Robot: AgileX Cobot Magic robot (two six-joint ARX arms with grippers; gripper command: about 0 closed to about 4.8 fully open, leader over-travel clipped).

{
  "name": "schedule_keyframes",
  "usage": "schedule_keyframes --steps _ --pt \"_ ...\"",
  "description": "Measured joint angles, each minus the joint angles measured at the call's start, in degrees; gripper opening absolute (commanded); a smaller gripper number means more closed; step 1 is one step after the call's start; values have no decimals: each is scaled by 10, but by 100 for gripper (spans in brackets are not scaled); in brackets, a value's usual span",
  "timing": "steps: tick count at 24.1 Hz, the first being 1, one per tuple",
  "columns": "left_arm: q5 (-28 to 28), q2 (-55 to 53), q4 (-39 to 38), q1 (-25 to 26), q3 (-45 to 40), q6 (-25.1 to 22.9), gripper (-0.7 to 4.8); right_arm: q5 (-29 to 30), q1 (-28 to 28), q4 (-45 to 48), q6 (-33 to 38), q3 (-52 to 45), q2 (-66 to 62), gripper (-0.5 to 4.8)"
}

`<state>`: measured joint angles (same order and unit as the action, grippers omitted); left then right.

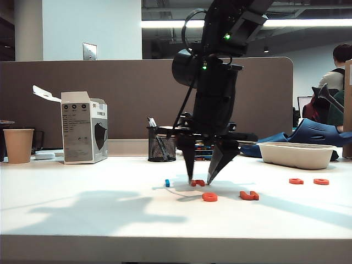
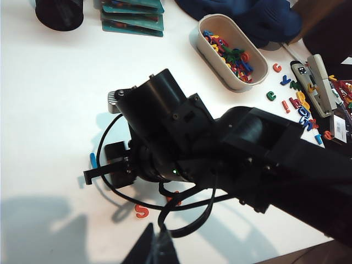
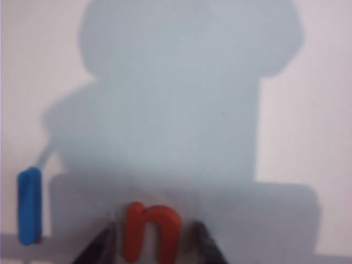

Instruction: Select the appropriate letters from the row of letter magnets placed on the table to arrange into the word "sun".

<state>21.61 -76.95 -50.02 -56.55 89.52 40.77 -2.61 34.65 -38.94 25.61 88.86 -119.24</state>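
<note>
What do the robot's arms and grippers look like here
The right arm is matte black, bulky and boxy, with a round black camera housing, small green indicator lights and a looping black cable. Its right gripper has two dark, tapered, pointed fingers. Of the left gripper only dark pointed finger parts show in the left wrist view.

We can read an orange-red magnet (image 3: 151,231) as the letter "n" in the right wrist view, and another orange-red magnet (image 2: 142,211) on the table (image 2: 49,110) as "s" in the left wrist view. Loose coloured letters (image 2: 300,104) beside the oval tray (image 2: 220,66) include a blue "y" that we can read. The print on the white box (image 1: 83,127) stays illegible to us
</note>
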Motion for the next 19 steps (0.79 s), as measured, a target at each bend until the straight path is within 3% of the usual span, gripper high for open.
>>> schedule_keyframes --steps 2,3,5,19 --pt "0 0 0 0 0 0 -5 2 -2 0 0 0 0 167" --pt "0 0 0 0 0 0 -5 1 -1 0 0 0 0 131" --pt "0 0 0 0 0 0 -5 0 -2 0 0 0 0 114" --pt "0 0 0 0 0 0 -5 0 -2 12 0 0 -2 111"
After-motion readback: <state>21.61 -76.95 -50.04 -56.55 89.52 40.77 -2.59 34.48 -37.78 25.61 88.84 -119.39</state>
